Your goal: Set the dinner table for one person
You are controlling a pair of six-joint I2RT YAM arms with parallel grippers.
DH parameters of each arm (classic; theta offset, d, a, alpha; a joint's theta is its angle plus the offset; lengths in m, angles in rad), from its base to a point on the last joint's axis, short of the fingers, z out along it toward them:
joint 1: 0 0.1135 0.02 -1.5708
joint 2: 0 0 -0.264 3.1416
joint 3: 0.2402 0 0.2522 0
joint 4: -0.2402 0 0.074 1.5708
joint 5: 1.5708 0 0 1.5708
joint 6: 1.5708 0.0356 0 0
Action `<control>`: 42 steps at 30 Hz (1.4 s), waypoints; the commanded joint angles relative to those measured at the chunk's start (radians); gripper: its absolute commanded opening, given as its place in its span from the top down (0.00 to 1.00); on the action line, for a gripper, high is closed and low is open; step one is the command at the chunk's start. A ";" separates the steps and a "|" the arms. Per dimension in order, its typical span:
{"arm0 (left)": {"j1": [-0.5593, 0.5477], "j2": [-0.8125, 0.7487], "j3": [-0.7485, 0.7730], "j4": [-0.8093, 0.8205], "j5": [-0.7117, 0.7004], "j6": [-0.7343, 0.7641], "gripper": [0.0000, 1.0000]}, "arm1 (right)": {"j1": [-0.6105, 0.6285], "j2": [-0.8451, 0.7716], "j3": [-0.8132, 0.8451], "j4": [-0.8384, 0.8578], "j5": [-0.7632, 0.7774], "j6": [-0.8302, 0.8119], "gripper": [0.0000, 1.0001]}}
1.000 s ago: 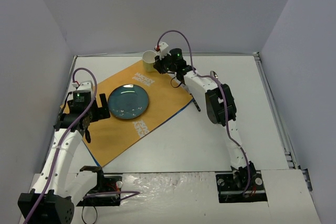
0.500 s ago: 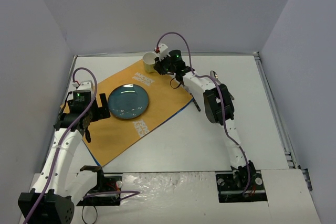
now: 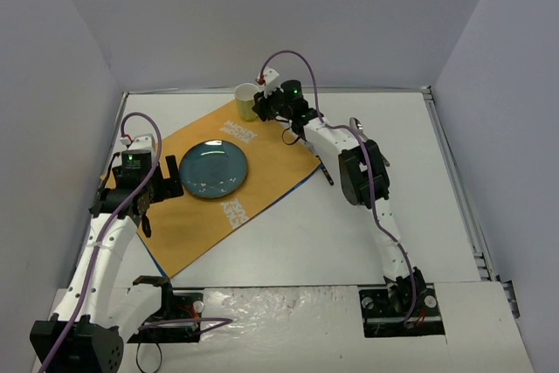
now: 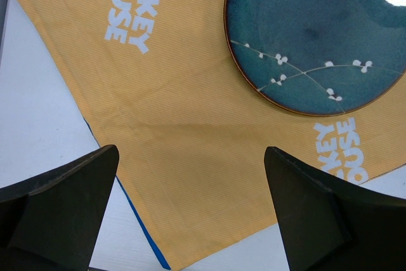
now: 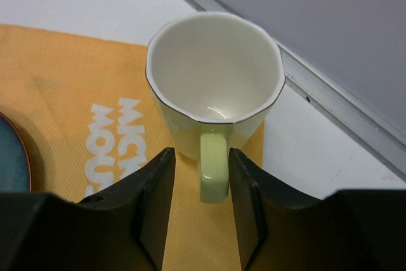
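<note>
1. Table (image 3: 437, 216): white rectangular dinner table with thin metal strips along its far and right edges. It fills your workspace and carries every item below.
2. Left gripper (image 4: 190, 153): you have it over the left part of the placemat, towards the table's left edge. Its fingers are spread wide with nothing between them, and it sits just beside the plate's left rim.
3. Placemat (image 3: 262, 163): orange with white lettering and a blue underside showing at its near edges. It lies flat and turned at an angle, running from the near-left part of the table towards the far edge.
4. Plate (image 3: 214, 169): dark blue glazed with a white blossom sprig, resting on the middle of the placemat.
5. Mug (image 5: 216, 74): pale yellow, upright and empty. It stands at the placemat's far corner, near the table's far edge, with its handle turned towards your right arm.
6. Right gripper (image 5: 201, 157): its fingers are narrowly apart and straddle the mug's handle. One is at the handle's side, and a strip of placemat shows between the other and the handle.
7. Thin dark object (image 3: 325, 172): lies on the table just beside the placemat's right corner, too small to identify.
</note>
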 commanded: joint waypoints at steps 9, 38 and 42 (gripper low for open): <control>0.005 -0.001 0.019 0.048 -0.001 0.009 0.03 | 0.003 -0.151 -0.049 0.171 0.013 0.018 0.32; 0.003 0.004 0.023 0.035 -0.029 -0.005 0.03 | -0.332 -0.807 -0.893 -0.130 0.217 0.191 0.20; 0.003 0.001 0.024 0.033 -0.032 -0.008 0.03 | -0.297 -0.806 -0.960 -0.144 0.242 0.223 0.25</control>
